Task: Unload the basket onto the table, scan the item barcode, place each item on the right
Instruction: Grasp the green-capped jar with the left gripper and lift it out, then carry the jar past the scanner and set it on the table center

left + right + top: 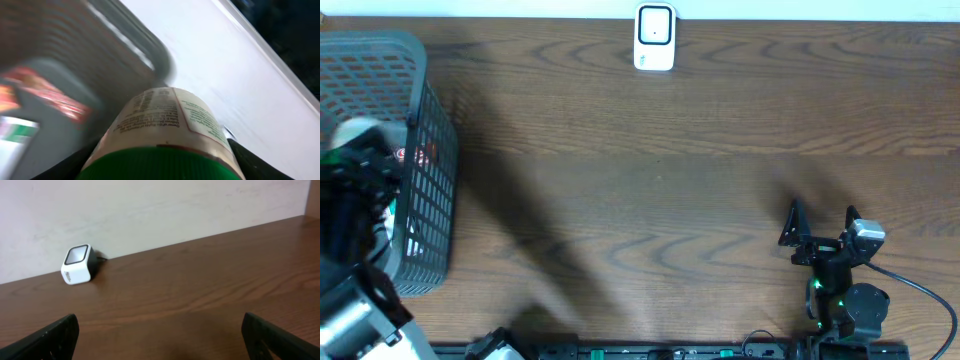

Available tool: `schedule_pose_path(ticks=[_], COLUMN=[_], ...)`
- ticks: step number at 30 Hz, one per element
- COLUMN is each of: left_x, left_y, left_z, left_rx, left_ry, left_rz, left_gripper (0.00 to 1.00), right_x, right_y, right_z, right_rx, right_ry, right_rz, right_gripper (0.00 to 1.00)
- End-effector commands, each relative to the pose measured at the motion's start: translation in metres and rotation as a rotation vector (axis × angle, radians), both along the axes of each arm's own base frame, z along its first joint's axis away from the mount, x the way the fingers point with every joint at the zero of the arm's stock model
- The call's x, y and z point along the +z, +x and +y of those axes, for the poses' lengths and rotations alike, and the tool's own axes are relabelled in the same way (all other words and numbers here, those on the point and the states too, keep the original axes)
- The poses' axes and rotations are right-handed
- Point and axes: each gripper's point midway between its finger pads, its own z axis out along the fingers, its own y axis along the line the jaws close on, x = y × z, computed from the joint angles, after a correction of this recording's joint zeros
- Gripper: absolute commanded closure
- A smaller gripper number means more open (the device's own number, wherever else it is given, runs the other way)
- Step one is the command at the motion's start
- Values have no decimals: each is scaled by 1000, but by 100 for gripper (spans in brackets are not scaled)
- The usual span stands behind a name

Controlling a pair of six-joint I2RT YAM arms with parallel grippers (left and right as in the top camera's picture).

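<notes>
Left wrist: bottle (165, 120) points away lengthwise, green cap (160, 165) nearest.

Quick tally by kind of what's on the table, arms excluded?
basket: 1
barcode scanner: 1
packets in the basket: too blurred to count
Total countable: 2
</notes>
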Motion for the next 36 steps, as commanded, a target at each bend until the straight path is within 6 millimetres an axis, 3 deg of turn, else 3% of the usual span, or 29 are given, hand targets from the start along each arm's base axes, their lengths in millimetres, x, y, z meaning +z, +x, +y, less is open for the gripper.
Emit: schedule_pose_path(ticks=[1,7,13,21,31,36], left_x=[10,-19,-82,-152,-246,-286], left_y=[18,44,61,72,72,54], left_z=[-49,-105,-145,-193,-227,-234], left_rx=[-208,-373,-368,-316,-39,146], left_ry=[-59,-56,23,52,25,-49], left_rz=[-33,84,343,579,809,914], left_gripper=[28,28,28,28,28,27], right_x=[0,0,0,0,0,0], right_y=[0,0,0,0,0,0], right_z=[1,1,1,1,1,1], right_rx=[2,2,2,2,2,2], right_ry=[1,1,1,1,1,1], right_rz=[1,0,1,0,1,0], right_gripper=[1,1,1,1,1,1])
